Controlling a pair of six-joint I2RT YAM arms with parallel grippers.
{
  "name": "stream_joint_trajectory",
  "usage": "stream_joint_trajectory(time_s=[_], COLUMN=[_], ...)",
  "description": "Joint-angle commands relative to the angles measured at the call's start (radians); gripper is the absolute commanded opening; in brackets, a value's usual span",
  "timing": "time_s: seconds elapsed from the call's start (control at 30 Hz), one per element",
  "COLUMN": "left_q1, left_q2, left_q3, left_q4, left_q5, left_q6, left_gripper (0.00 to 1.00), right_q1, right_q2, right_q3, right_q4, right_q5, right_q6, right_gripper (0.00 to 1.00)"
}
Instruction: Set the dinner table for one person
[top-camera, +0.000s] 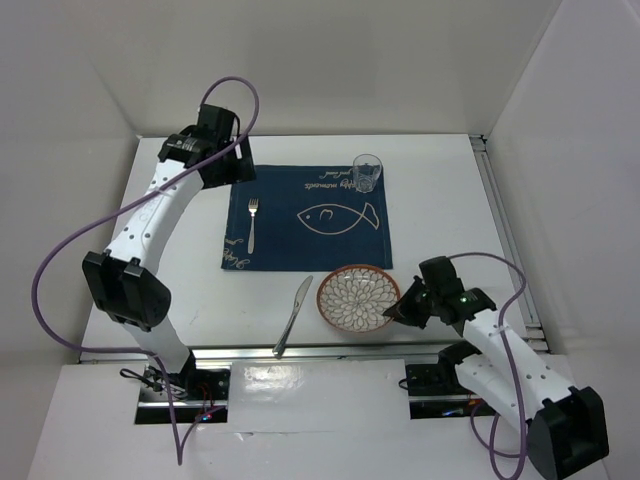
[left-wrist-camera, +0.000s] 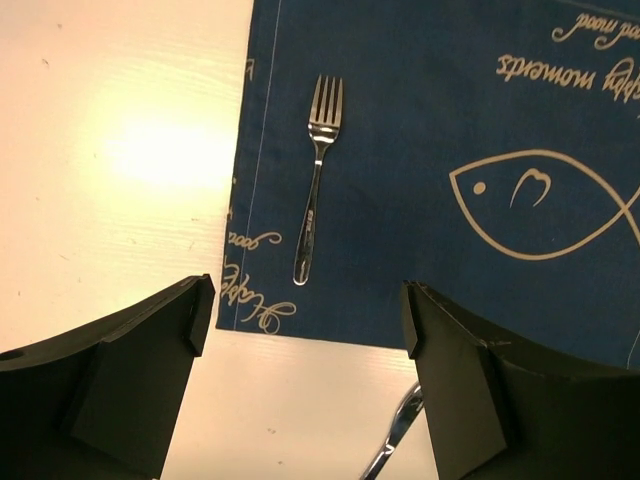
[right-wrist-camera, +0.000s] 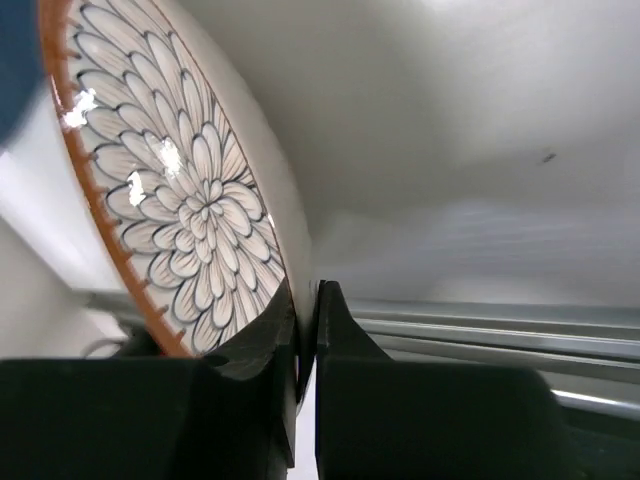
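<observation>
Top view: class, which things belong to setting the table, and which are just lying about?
For the job: table, placemat, fork, knife, plate, glass.
Not part of it: purple cables, side rail.

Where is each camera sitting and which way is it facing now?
Top: above and behind the arms, looking down at the table; both arms show.
Left wrist: above the placemat, facing down at the fork; open left gripper shows.
Right wrist: low, facing the plate; right gripper pinches its rim.
Shared: fork, top and left wrist; plate, top and right wrist.
</observation>
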Motion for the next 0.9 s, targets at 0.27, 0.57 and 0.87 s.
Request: stream_joint_trajectory(time_s=[0.27,0.57,0.87], left_q1=[-0.032,-0.05,-0.07], left_q2=[-0.128,-0.341,-0.423], left_q3=[-0.077,-0.333,-0.464], left_q4=[-0.014,0.059,0.085], left_q5=[0.062,0.104,0.094], left_q6=[-0.033,-0.076,-0.103], left_gripper=[0.94,0.88,0.84], right_q1=[-0.001,0.008,0.018], right_q2=[-0.024,0.324,0.735], right_q3=[0.381,0.565,0.735], right_q4=[-0.129,0.176,0.471], right_q5=[0.102,0.017,0.002], right_q6=[-0.127,-0.199,-0.17], right_gripper=[0.0,0.0,0.0])
